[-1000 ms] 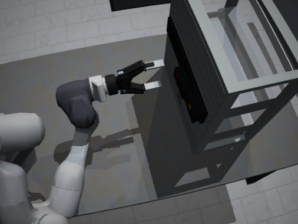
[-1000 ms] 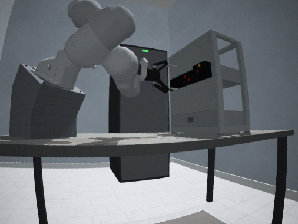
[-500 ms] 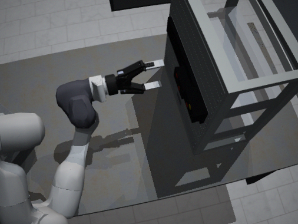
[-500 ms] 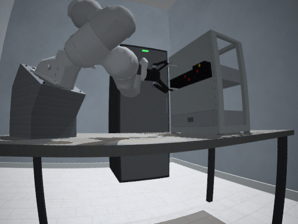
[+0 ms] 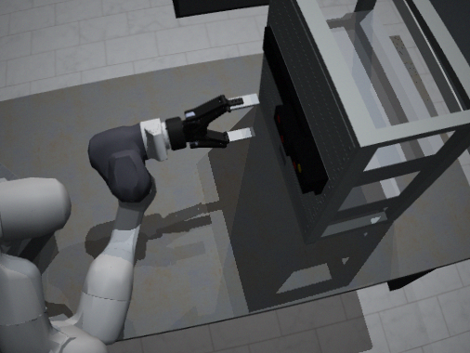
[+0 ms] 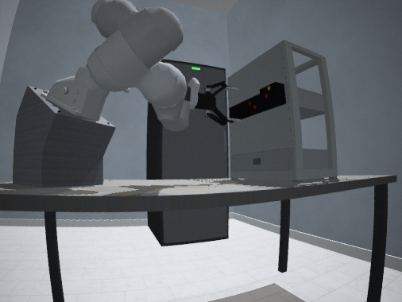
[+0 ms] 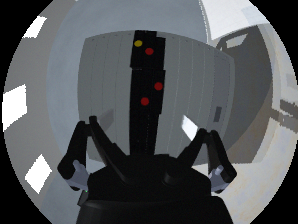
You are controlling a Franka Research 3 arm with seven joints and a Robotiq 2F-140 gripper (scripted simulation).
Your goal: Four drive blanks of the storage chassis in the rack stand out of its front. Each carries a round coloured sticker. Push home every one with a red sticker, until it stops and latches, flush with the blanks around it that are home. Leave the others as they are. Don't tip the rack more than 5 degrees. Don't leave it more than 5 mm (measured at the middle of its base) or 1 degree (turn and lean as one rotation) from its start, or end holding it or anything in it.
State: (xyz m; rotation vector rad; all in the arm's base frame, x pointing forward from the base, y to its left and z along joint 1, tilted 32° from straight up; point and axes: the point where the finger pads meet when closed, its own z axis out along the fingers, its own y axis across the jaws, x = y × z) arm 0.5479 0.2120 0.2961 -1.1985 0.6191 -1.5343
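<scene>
Background cabinet (image 5: 218, 6) (image 6: 194, 143) bears green light (image 6: 195, 68), unseen from top.

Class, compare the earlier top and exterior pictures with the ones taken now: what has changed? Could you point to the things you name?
Nothing visibly changed. The gripper (image 5: 241, 117) (image 6: 237, 104) was open in front of the rack (image 5: 367, 139) (image 6: 289, 119) (image 7: 100, 75) and is so now, holding nothing. The rack stands where it did, and the red and yellow stickers show no visible shift.
</scene>
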